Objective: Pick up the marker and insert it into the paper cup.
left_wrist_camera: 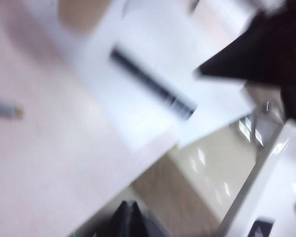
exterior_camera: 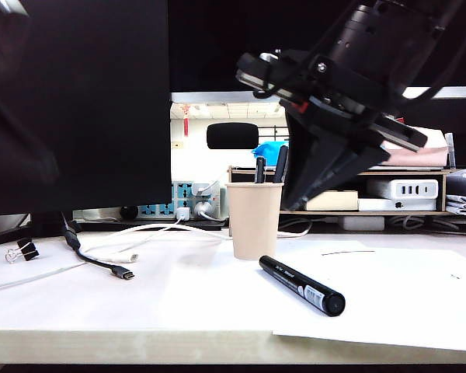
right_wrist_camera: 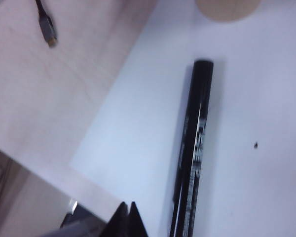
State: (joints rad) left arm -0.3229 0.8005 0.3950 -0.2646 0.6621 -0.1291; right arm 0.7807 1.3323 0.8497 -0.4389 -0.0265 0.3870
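Office backdrop beyond a pale wooden table (exterior_camera: 78, 322), with shelves and a chair headrest far off. White paper sheet (exterior_camera: 388, 299) spread over the right half of the table, a black cable (exterior_camera: 101, 264) and a binder clip (exterior_camera: 22, 250) lying at the left.

On the sheet, near the front edge: the marker (exterior_camera: 301, 285), flat on its side, not yet picked up. Long axis diagonal, running from far-left beside the cup to near-right toward the table's front edge, blunt round end facing near-right. White lettering visible along the barrel. Just behind its far end, close but apart: the paper cup (exterior_camera: 254, 220), upright, already holding two other black pens (exterior_camera: 269, 167) that lean against the rim.

Right gripper (right_wrist_camera: 128, 217) hanging above and to the right of the cup in the exterior view, jaws clenched together, grasping nothing, marker below it in its wrist view. Left gripper (left_wrist_camera: 129, 219) over the table's front edge, picture heavily blurred, fingertips apparently pressed together and empty.

Likely risks, judged from this layout: clenched jaws pushing the round barrel and rolling it off the nearby front edge; an off-centre pinch letting the long marker droop; a tilted tip catching the rim or the two pens and tipping the light cup.
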